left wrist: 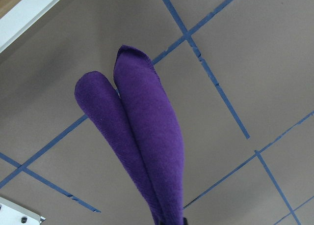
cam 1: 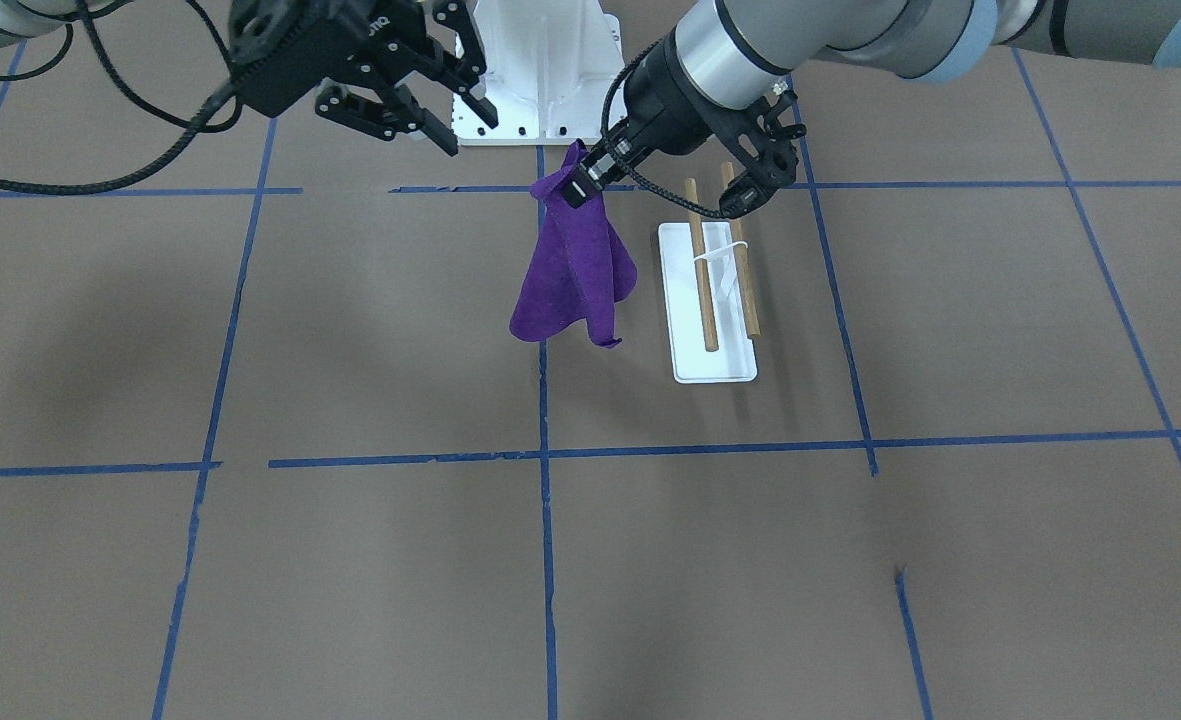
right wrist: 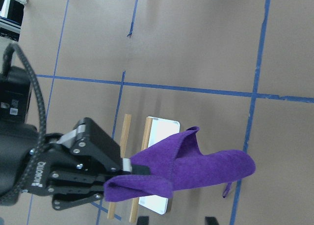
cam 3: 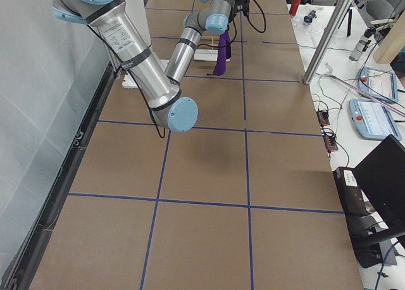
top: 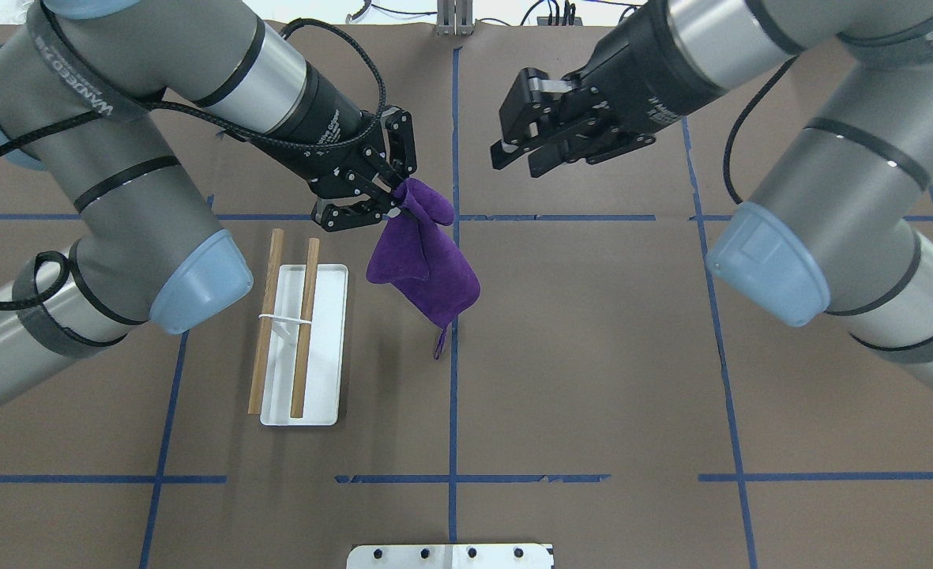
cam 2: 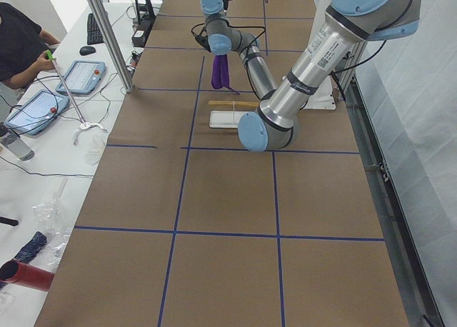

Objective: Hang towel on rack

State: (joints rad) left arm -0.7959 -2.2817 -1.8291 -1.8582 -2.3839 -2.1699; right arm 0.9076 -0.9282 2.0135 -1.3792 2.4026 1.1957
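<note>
My left gripper is shut on a top corner of the deep purple towel, which hangs free above the table. In the front view the towel droops just beside the rack. The rack's white base plate carries two wooden dowels and lies on the table on the left arm's side of the towel. My right gripper is open and empty, held in the air apart from the towel on its other side. The right wrist view shows the left gripper pinching the towel.
The white robot pedestal stands behind the rack and towel. Blue tape lines cross the brown table. An operator sits at a side desk with tablets beyond the table's far edge.
</note>
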